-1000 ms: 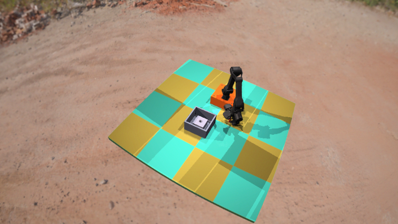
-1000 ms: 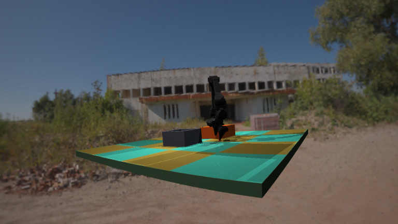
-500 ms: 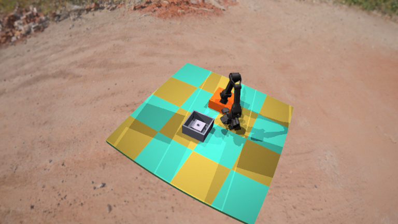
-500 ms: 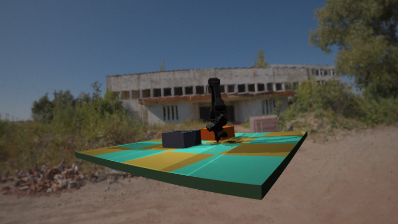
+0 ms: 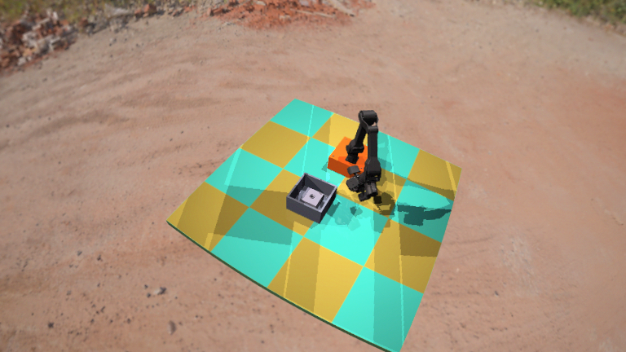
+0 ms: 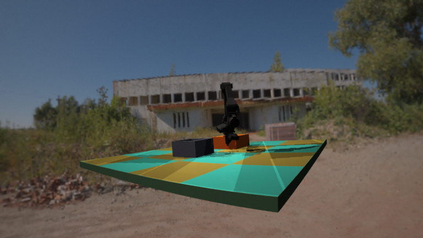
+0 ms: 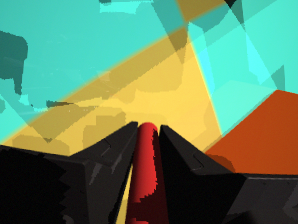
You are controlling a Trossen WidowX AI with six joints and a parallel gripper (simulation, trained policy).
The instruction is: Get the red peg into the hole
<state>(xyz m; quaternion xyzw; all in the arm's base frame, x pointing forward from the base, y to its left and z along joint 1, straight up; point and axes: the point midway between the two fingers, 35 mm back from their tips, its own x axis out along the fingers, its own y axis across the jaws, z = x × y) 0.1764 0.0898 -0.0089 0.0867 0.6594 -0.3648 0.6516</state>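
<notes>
Lining up our gripped peg with the box

We have the red peg clamped in the pincer, its long axis running lengthwise between the fingers. The pincer is low beside the open box, on the side where the orange block stands. We judge the next move is up, across the wall, then upright over the plate's hole; a tilted peg could catch.

Sunlight is falling brightly on the checkered board, hard shadows spreading toward three o'clock. Pale streaks are crossing its tiles. The exterior view is looking dimmer, its abandoned building blurring softly; lens distortion is probably bowing the board's near edge.
</notes>
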